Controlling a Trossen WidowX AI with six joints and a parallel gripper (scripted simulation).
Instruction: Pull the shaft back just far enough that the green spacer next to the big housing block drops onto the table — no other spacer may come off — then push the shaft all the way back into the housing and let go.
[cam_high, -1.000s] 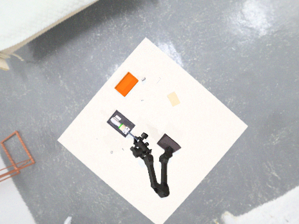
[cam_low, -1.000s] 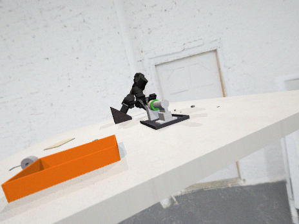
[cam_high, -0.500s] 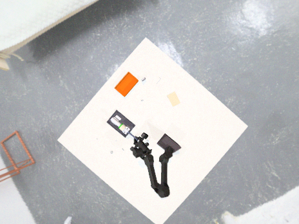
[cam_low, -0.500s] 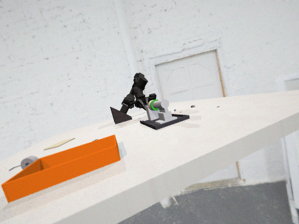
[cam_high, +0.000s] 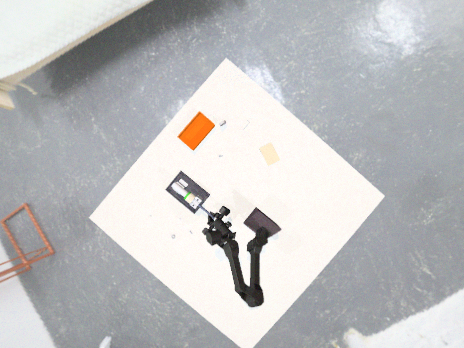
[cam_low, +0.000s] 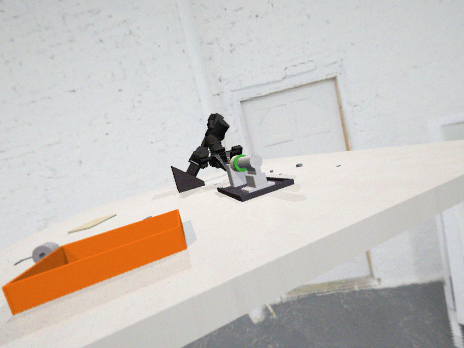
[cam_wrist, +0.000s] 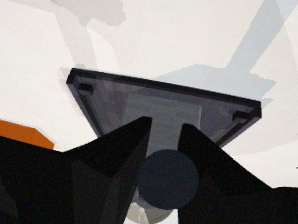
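The dark fixture base (cam_high: 174, 181) (cam_low: 277, 185) (cam_wrist: 107, 99) sits near the table's middle. On it, the green spacer (cam_high: 186, 196) (cam_low: 235, 163) rides on the shaft beside the pale housing (cam_high: 177, 189) (cam_low: 253, 161). A small white support (cam_high: 196, 202) stands at the end nearer the arm. The thin shaft (cam_high: 206, 210) runs from that support to my gripper (cam_high: 215, 218) (cam_low: 223, 158) (cam_wrist: 165, 131). In the wrist view the shaft's dark round end (cam_wrist: 168, 179) sits between the two fingers. The gripper is shut on it. I cannot make out any other spacers clearly.
An orange tray (cam_high: 196, 130) (cam_low: 95, 255) lies beyond the fixture, with a small grey cylinder (cam_high: 222, 122) (cam_low: 44, 250) beside it. A tan flat card (cam_high: 269, 153) (cam_low: 92, 223) lies to the right. A dark slab (cam_high: 261, 221) (cam_low: 186, 181) stands beside the arm. The white table (cam_high: 310, 200) (cam_low: 350, 200) ends not far beyond them.
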